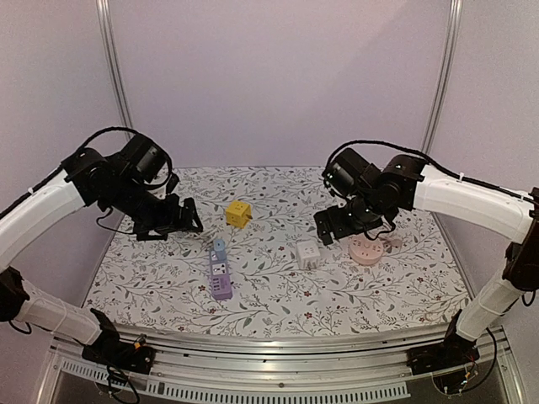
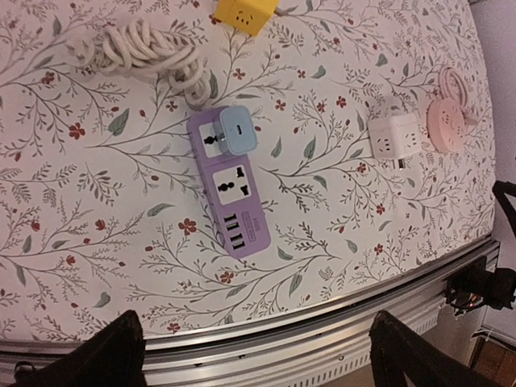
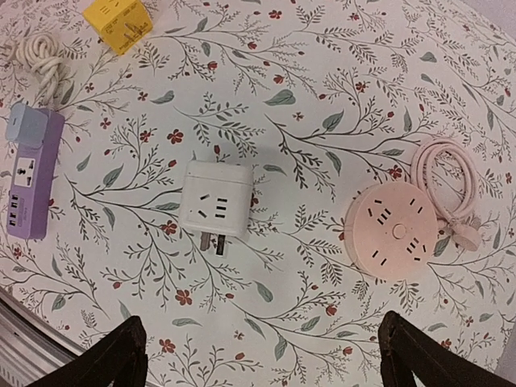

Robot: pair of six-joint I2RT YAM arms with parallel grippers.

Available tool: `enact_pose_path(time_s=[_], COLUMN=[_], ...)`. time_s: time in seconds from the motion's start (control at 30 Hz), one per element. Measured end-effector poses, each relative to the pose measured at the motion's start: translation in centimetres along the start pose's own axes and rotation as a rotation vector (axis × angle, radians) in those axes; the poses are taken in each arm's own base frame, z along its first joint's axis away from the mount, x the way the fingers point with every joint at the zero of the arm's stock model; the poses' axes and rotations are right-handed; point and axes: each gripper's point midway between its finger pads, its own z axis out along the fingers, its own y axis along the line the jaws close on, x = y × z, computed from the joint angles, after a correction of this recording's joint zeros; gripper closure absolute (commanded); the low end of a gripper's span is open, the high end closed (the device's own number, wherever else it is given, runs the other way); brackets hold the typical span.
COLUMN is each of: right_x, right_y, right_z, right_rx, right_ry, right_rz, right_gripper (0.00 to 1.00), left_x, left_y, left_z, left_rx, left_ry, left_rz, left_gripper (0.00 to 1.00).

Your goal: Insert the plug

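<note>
The desk (image 1: 379, 286), covered in a cloth printed with leaves and small red flowers, fills the middle of the top view, and the two arms reach over it from 8 and 4 o'clock. The left end effector (image 2: 254, 322) hangs above the left half with its fingers spread wide and nothing between them. The right end effector (image 3: 260, 321) hangs over the right half, equally spread and empty. Both are well clear of the cloth. A purple power strip (image 1: 220, 276) lies flat just left of centre, its long axis running roughly from 12 to 6 o'clock, with USB ports at the near end and two sockets further up. At 3 o'clock from it, near the right side, rests a round pink socket (image 3: 393, 231) with its pink cord (image 3: 445, 179) looped at its own 1 o'clock. A coiled white cord (image 2: 137, 48) sits at 11 o'clock of the strip in the left wrist view. A white cube socket (image 3: 215, 198) lies between the strip and the pink disc, prongs pointing towards 6 o'clock. A yellow cube socket (image 1: 238, 214) stands at 1 o'clock of the strip. The pale blue plug (image 2: 238, 131) sits on the strip's far socket (whether it is pushed fully home I cannot tell), untouched by either arm.
</note>
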Motion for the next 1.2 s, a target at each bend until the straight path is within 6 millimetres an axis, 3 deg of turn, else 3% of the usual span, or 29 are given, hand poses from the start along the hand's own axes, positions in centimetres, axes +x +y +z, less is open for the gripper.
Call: enact_pose_path(time_s=[0.1,0.2,0.47,0.6,0.7,1.0,1.2], right_x=[-0.1,1.1,4.9,7.5,8.2,6.0,5.4], right_y=[0.9,1.3,2.3,3.2,3.5,3.8,3.7], right_z=[1.0,2.6,4.5,6.1,7.2,8.4,9.1], right_rx=[0.005,0.033,0.063,0.055,0.049,-0.005,-0.011], right_ry=[0.057,0.137,0.192,0.186,0.159,-0.055,-0.135], right_rz=[0.022,0.042,0.097,0.071,0.060,0.025,-0.027], right_gripper=[0.01,0.01,0.01,0.01,0.01,0.01,0.01], left_x=[2.7,4.9,8.3,8.5,8.5,7.9,6.4], left_y=[0.1,0.4,1.4,1.5,1.6,2.1,2.5], left_z=[-1.0,-2.2,-5.1,-6.3,-6.9,-7.7,-7.6], left_rx=[0.039,0.088,0.207,0.246,0.264,0.259,0.204], left_ry=[0.019,0.024,0.006,-0.025,-0.041,-0.098,-0.152], left_rz=[0.021,0.027,0.017,0.006,-0.013,-0.059,-0.084], left_gripper=[0.05,0.05,0.06,0.06,0.07,0.08,0.09])
